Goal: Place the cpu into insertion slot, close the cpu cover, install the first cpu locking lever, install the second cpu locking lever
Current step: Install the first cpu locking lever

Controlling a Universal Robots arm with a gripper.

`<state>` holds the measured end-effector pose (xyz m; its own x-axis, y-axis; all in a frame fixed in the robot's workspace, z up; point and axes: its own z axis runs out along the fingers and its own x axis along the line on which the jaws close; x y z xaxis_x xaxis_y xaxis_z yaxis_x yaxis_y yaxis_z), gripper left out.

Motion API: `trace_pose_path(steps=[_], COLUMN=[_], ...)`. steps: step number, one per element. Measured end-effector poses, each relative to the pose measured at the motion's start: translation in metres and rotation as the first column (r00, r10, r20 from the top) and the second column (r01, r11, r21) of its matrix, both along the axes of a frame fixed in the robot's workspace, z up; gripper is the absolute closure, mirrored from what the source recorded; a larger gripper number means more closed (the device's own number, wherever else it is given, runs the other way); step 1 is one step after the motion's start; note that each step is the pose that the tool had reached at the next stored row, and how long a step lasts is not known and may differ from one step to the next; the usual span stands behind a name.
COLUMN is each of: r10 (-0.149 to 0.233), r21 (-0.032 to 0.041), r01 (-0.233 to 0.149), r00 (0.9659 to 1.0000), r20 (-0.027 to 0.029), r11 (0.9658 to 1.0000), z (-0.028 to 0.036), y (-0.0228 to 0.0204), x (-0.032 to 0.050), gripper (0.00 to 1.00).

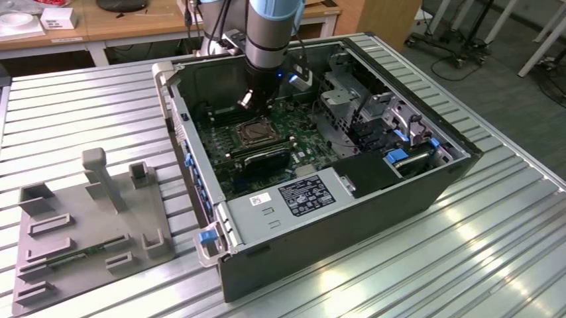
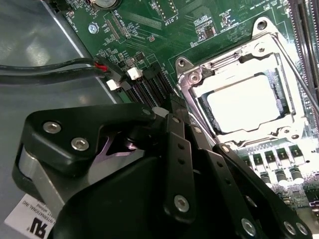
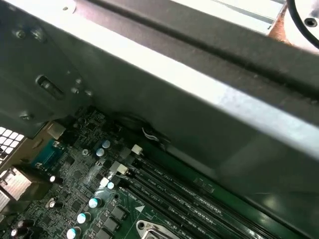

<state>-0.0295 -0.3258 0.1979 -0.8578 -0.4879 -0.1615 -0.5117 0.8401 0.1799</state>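
An open computer case lies on its side on the bench. A circuit board lies flat inside the case. The insertion slot sits in the board, with the cpu in the slot and the cpu cover lying around it. The robot arm reaches down into the case, its gripper above the board just beside the slot. On the bench, toward the exterior view's left of the case, lies a tray of holders.

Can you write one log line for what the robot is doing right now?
hand: beside socket, empty | cpu: seated in insertion slot | cpu cover: down over cpu | place: inside computer case
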Motion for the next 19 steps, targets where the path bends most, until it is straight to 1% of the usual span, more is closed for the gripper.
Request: trace_pose_path(steps=[5, 12, 16, 19], r10=[0.002, 0.001, 0.001, 0.001], r21=[0.0, -0.0001, -0.0002, -0.0004], r01=[-0.002, -0.001, -0.001, -0.001], r00=[1.0, 1.0, 1.0, 1.0], r20=[0.0, 0.0, -0.0001, -0.0001], r11=[1.0, 1.0, 1.0, 1.0], z=[-0.0002, -0.0001, -0.0001, -0.0001], y=[-0.0002, -0.0063, -0.0064, -0.0054], x=[0.0001, 0.0, 0.0, 0.0001], gripper=[0.89, 0.89, 0.89, 0.89])
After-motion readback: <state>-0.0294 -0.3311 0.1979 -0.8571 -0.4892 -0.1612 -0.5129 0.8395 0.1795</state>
